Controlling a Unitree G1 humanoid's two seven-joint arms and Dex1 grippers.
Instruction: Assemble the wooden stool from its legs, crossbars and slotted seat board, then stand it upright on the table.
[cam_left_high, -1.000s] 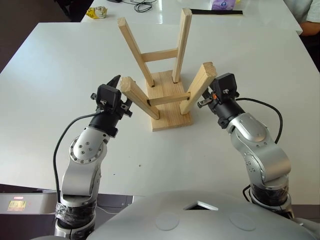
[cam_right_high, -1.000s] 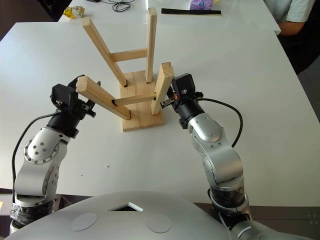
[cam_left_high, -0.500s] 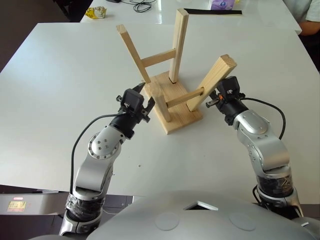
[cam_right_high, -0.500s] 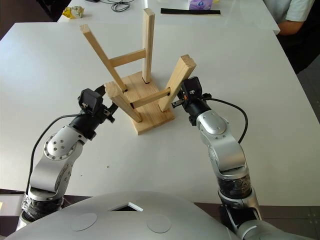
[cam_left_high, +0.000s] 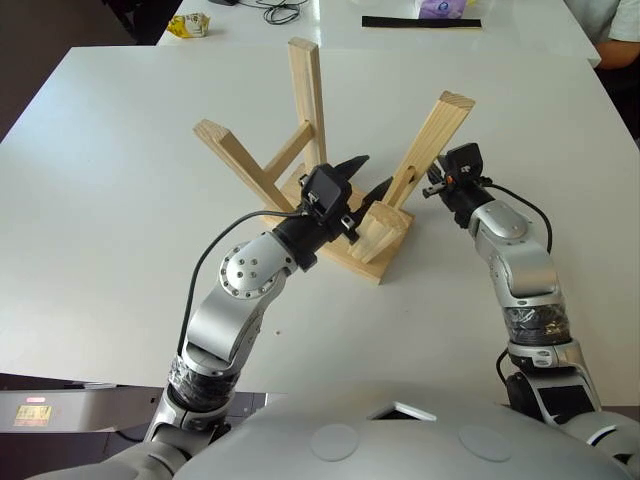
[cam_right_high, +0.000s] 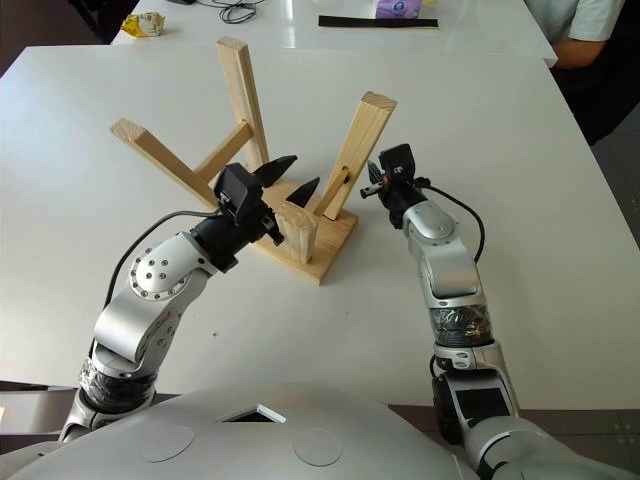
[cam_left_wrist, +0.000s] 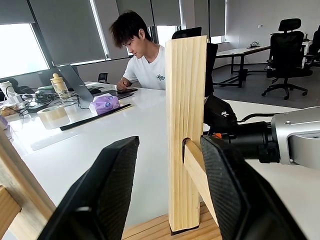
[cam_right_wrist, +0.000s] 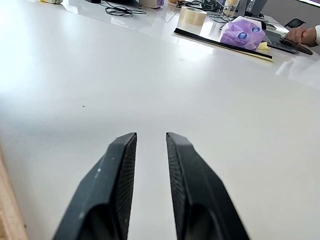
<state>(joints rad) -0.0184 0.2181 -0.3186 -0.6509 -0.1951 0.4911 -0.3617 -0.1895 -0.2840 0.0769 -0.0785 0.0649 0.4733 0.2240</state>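
Note:
The wooden stool (cam_left_high: 372, 258) lies upside down on the white table (cam_left_high: 110, 210), seat board down. Its legs (cam_left_high: 307, 95) point up, joined by crossbars (cam_left_high: 287, 152). My left gripper (cam_left_high: 362, 178) is open above the seat board among the legs. In the left wrist view its fingers (cam_left_wrist: 100, 190) stand wide apart, with one upright leg (cam_left_wrist: 186, 100) and a crossbar end beyond them. My right gripper (cam_left_high: 432, 186) sits just right of the right-hand leg (cam_left_high: 436, 140). Its fingers (cam_right_wrist: 120, 185) stand narrowly apart with nothing between them.
At the table's far edge lie a yellow packet (cam_left_high: 193, 25), a black strip (cam_left_high: 420, 21), a purple pouch (cam_left_high: 441, 8) and some cables (cam_left_high: 285, 10). Bare table surface spreads to the left and right of the stool.
The stool has turned on the table and shifted right. My left gripper has swung right, from the near-left leg to over the seat board. My right gripper has moved farther away.

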